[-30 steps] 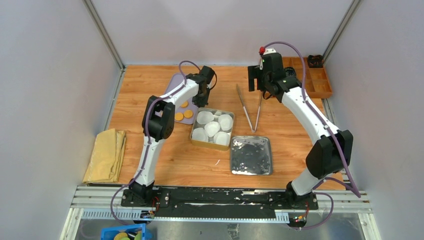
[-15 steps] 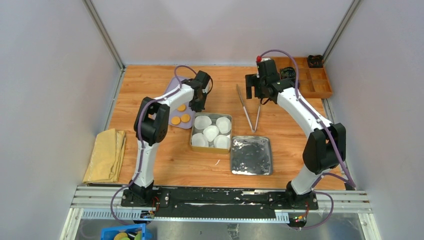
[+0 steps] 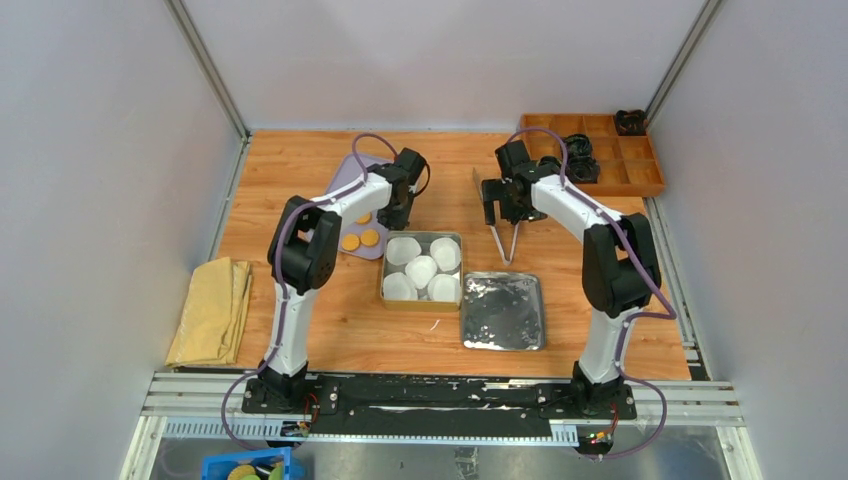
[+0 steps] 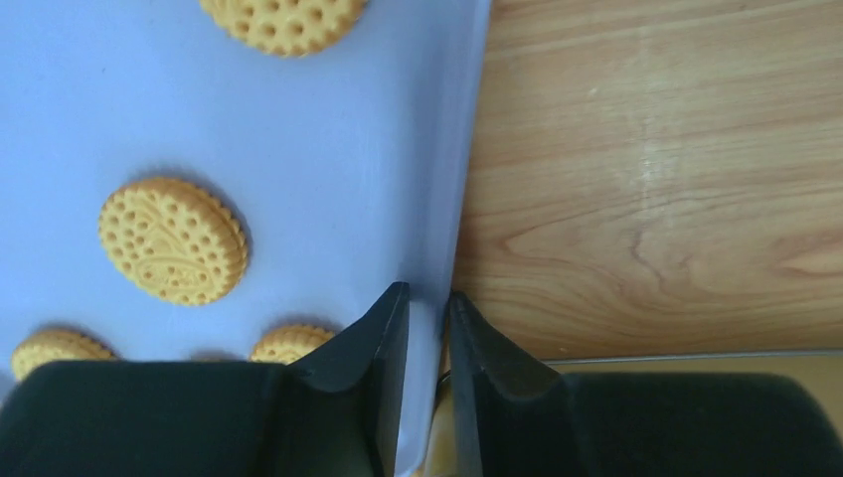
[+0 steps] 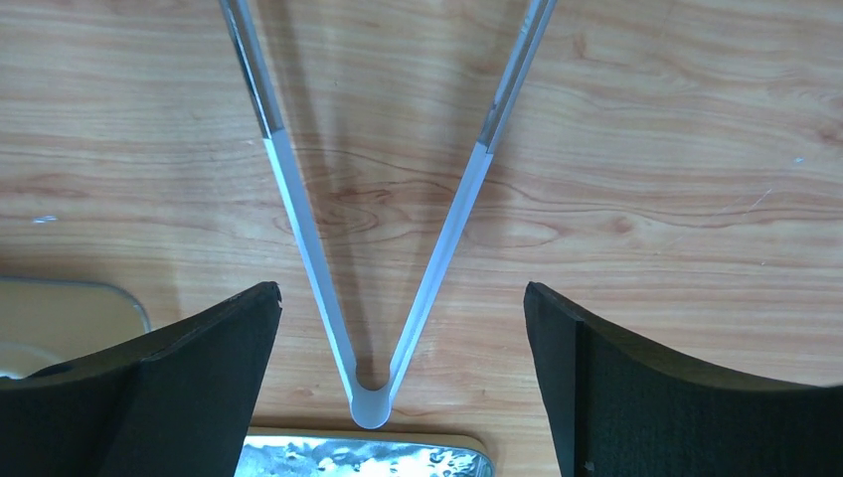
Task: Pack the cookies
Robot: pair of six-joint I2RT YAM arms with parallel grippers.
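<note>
**While cookies (image 4: 174, 240) sit on lavender mat (image 4: 298, 119), none packed yet**

L gripper (image 4: 427, 298) opens around mat edge; R gripper (image 5: 400, 288) gapes wide over tongs' (image 5: 452, 229) hinge end, gripping nothing. Tin's (image 3: 384, 270) paper cups (image 3: 421, 268) hold no cookies. Prob. barely begun: all left to move.

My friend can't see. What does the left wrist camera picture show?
The left hand's fingers stand slightly apart around the edge of a purple tray lying on a wooden table. Four round yellow cookies sit on the tray, three only partly in view.
</note>
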